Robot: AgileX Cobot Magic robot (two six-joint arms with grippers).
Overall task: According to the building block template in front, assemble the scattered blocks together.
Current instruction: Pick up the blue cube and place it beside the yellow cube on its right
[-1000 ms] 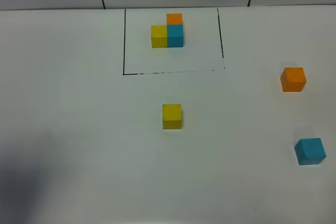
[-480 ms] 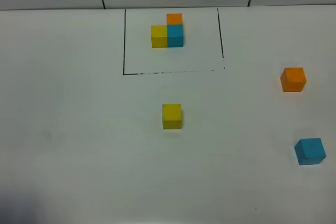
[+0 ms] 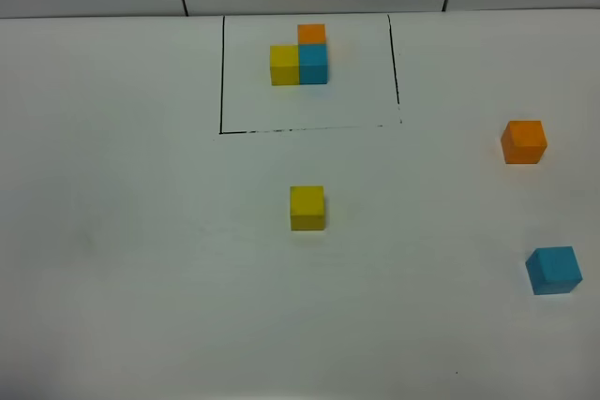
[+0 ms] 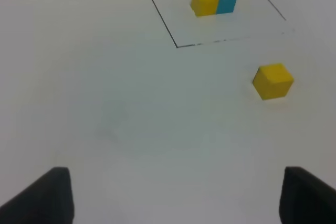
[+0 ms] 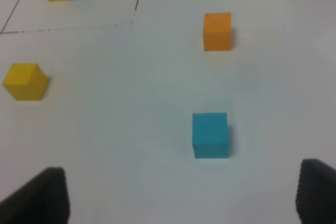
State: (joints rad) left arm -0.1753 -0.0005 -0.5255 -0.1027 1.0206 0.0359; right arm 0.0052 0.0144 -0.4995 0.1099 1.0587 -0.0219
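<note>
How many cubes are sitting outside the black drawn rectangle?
3. The yellow cube sits mid-table below the rectangle; the orange cube is far right; the blue cube lies nearer the front on the right. None appears hidden.

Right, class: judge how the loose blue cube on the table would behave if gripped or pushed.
The loose blue cube looks rigid, with crisp edges, so it probably keeps its shape when squeezed. Resting flat on one face, it should slide rather than roll when pushed. The smooth white table may let it skid easily.
</note>
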